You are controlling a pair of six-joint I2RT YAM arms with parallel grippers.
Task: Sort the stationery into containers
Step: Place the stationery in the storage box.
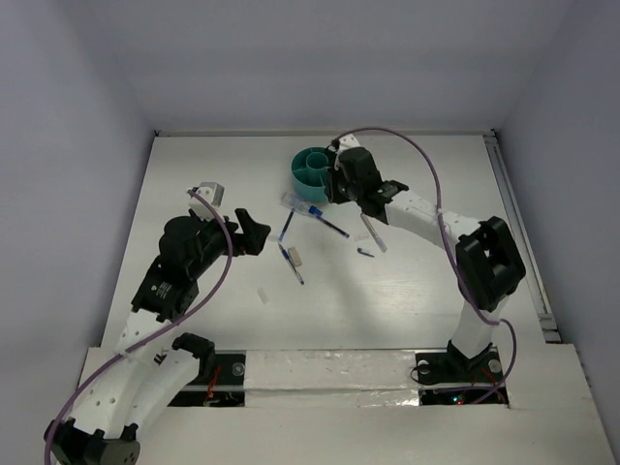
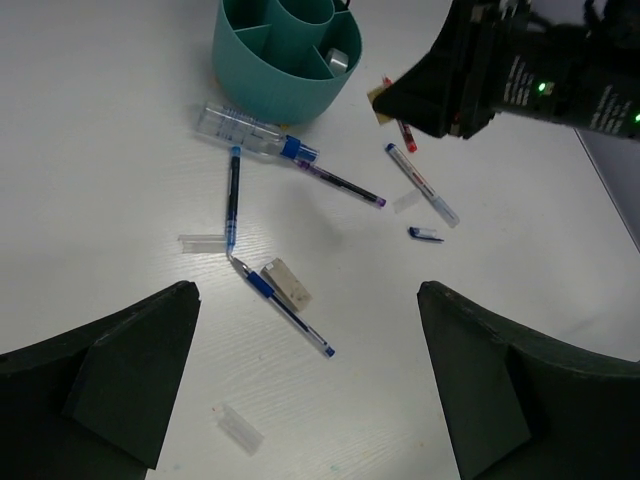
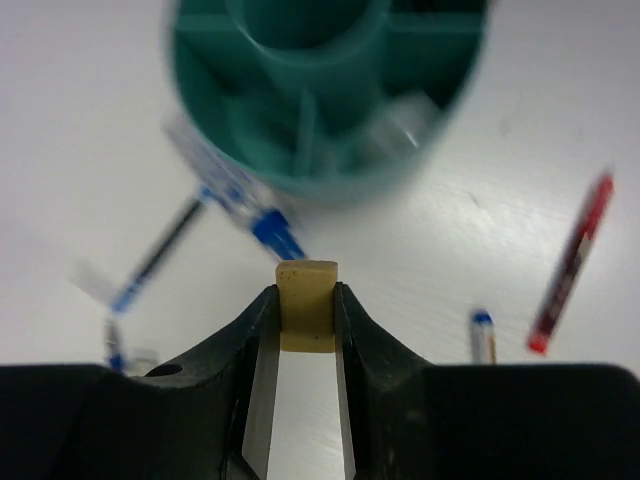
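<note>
Stationery mostly loose on the white table (image 2: 90,150): slim blue pen (image 2: 290,312), red pen (image 3: 572,262), clear blue-capped tube (image 2: 250,132) lying against the base of the round teal plastic cup (image 2: 265,75). Right arm's fingers (image 3: 258,335) narrow, pinching a small tan rectangular eraser block (image 3: 307,305) by its lower part only, near the cup wall, not over the rim. Left arm's fingers (image 2: 120,370) wide, empty, well back. Risks, as judged: the shallow pinch lets the block twist free; an early release lands it outside; fingers nudging the cup could shift or tip it; the block may hit a divider and bounce out.
</note>
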